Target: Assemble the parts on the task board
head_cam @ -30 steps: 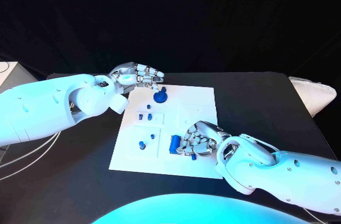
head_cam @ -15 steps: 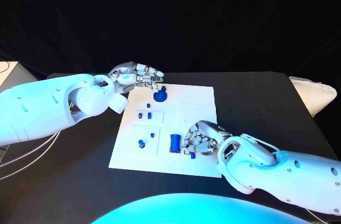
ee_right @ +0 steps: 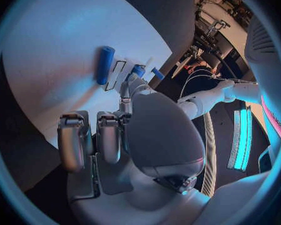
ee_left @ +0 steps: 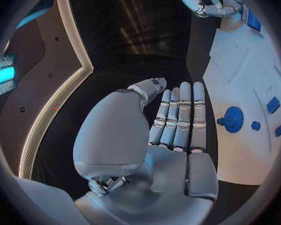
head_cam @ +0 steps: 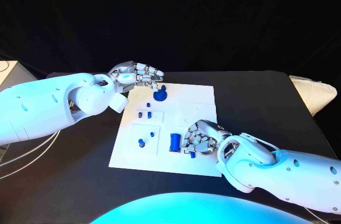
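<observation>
Right silver many-fingered hand [head_cam: 201, 139]: one, held over the near part of the white rectangular task board [head_cam: 195, 102], fingers curled downward; whether anything is grasped under them cannot be told. Long blue cylindrical part [head_cam: 175, 143]: one, lying flat on the board just beside this hand's fingers, on the side toward the left arm; the right wrist view shows it apart from the fingertips [ee_right: 105, 64]. Small blue piece [head_cam: 192, 155]: one, at the near side of the right hand, just by its fingers; contact cannot be told. Left silver many-fingered hand [head_cam: 138, 75]: one, at the board's far corner, well apart from the right hand; the left wrist view shows its fingers [ee_left: 180, 116] straight and side by side, palm bare, holding nothing. Round blue knob-shaped part [head_cam: 160, 94]: one, standing on the board just beyond the left hand's fingertips and not touched by them. Small blue parts: about five, between the two hands on the board, namely one dot-like piece [head_cam: 149, 105] nearest the knob, a pair side by side [head_cam: 145, 115], one tiny piece [head_cam: 152, 135], and one rounded piece [head_cam: 141, 144] farthest from the left hand. Black table [head_cam: 255, 101]: one, under the board.
</observation>
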Tool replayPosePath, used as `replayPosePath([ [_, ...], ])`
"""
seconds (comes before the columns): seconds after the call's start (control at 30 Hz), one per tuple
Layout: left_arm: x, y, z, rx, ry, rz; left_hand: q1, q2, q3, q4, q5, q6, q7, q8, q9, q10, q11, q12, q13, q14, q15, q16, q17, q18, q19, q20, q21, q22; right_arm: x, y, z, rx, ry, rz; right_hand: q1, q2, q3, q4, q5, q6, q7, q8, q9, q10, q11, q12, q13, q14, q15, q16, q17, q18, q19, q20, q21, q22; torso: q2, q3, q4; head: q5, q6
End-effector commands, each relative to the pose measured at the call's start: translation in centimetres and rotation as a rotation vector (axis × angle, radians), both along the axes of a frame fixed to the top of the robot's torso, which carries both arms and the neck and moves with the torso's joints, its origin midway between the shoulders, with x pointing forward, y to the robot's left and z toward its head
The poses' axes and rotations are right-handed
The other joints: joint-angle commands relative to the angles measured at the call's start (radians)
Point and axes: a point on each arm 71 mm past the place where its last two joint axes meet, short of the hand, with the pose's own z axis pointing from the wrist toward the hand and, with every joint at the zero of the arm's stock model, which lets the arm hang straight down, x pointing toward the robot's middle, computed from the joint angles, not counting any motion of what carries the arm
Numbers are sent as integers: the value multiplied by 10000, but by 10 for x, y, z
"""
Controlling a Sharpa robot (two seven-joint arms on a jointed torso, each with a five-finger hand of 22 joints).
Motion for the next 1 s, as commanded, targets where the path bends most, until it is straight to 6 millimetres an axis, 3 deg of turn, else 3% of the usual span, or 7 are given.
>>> replayPosePath([
  [0.03, -1, -2, 1, -99, -6, -177, -32, 37, -22, 64, 43, -2, 55, -55, -1, -41, 13, -40, 13, -72, 4, 68, -11, 116, 25, 59, -27, -10, -2, 2, 0, 131, 22, 267, -87, -83, 77, -2, -55, 27, -6, 38, -14, 1029, -48, 34, 2631, 1024, -53, 63, 2627, -166, 967, -85, 13, 2555, -9, -5, 2, 7, -7],
  [0.33, -1, -2, 1, -104, -8, -190, -16, 40, -11, 76, 44, 3, 52, -54, 3, -48, 11, -38, 15, -87, 2, 83, -12, 120, 53, 59, -70, -37, -1, -3, 0, 250, 73, 146, -387, -183, 220, -13, -167, -43, 32, 21, -49, 970, -17, -94, 2560, 1024, -29, 63, 2627, -144, 935, -66, -93, 2526, -15, -14, -1, 23, -5],
  [0.53, -1, -2, 1, -99, -11, -171, -16, 40, -11, 76, 44, 3, 52, -54, 3, -48, 11, -38, 15, -87, 2, 83, -12, 120, 53, 59, -70, -37, 0, -22, -1, 3, 136, -219, -587, -421, 491, -28, -253, -696, 408, -546, -332, 879, 290, -284, 2460, 1024, 209, 63, 2627, -113, 885, 101, -260, 2481, -32, -21, -32, 27, -8],
  [0.77, -1, -1, 1, -87, -7, -150, -16, 40, -11, 76, 44, 3, 52, -54, 3, -48, 11, -38, 15, -87, 2, 83, -12, 120, 53, 59, -70, -37, -1, -45, 2, -575, -73, -427, -633, -651, 485, -32, -447, -690, 489, -641, -371, 824, 378, -392, 2404, 1023, 298, 61, 2623, -96, 859, 193, -345, 2458, -40, -13, -86, 28, -18],
  [0.87, 0, -1, 0, -84, -1, -154, -16, 40, -11, 76, 44, 3, 52, -54, 3, -48, 11, -38, 15, -87, 2, 83, -12, 120, 53, 59, -70, -37, -2, -50, -1, -997, -143, -420, -1147, -835, 256, 12, -678, -622, 512, -612, -344, 732, 416, -568, 2314, 1004, 336, 13, 2550, -58, 802, 255, -534, 2408, -48, -4, -119, 48, -20],
  [0.97, 0, -2, 0, -85, 4, -168, -16, 40, -11, 76, 44, 3, 52, -54, 3, -48, 11, -38, 15, -87, 2, 83, -12, 120, 53, 59, -70, -37, -3, -51, -4, -1329, -215, -391, -1575, -897, -149, 10, -133, -646, 490, -545, -282, 650, 402, -718, 2237, 991, 333, -16, 2507, -31, 763, 271, -663, 2373, -54, 4, -129, 47, -4],
  [1.0, 0, -2, 0, -85, 7, -173, -16, 40, -11, 76, 44, 3, 52, -54, 3, -48, 11, -38, 15, -87, 2, 83, -12, 120, 53, 59, -70, -37, -3, -51, -5, -1421, -246, -371, -1614, -846, -709, -2, 515, -716, 489, -511, -240, 592, 412, -823, 2182, 990, 331, -21, 2500, -18, 742, 271, -734, 2355, -56, 6, -129, 50, -4],
])
